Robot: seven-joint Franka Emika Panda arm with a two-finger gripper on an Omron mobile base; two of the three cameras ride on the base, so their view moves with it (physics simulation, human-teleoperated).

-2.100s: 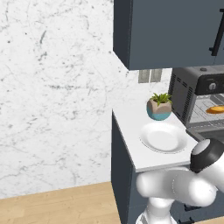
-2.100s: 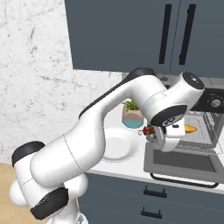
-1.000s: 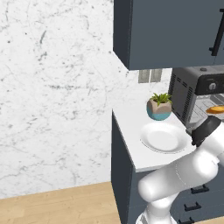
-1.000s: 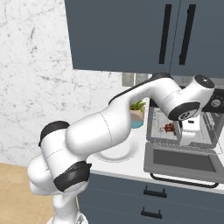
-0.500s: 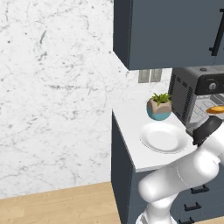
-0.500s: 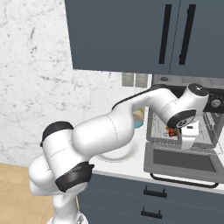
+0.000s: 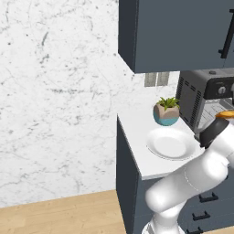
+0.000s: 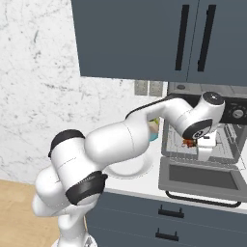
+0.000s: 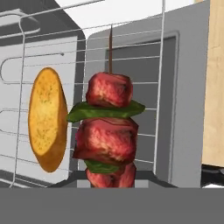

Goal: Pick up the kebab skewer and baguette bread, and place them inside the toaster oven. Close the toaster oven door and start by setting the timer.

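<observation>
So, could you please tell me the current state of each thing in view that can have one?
toaster oven door: folded down, open.
toaster oven: cavity open, wire rack inside.
baguette bread: already lying on the rack.
kebab skewer: held over the rack, beside the bread, not yet released.
hand: shut on the skewer, at the oven's mouth.
white plate: on the counter, nothing on it.

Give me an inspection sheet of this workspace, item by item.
Surface: white counter, toaster oven at its right end.
Job's things: baguette bread on the wire rack; kebab skewer held beside it; toaster oven door folded down open.
Clutter: white plate, bare; potted plant.
Grippers: gripper at the oven mouth, shut on the skewer.
Cables: nothing seen.
Surroundings: marble wall, dark upper cabinets, wall outlet.
</observation>
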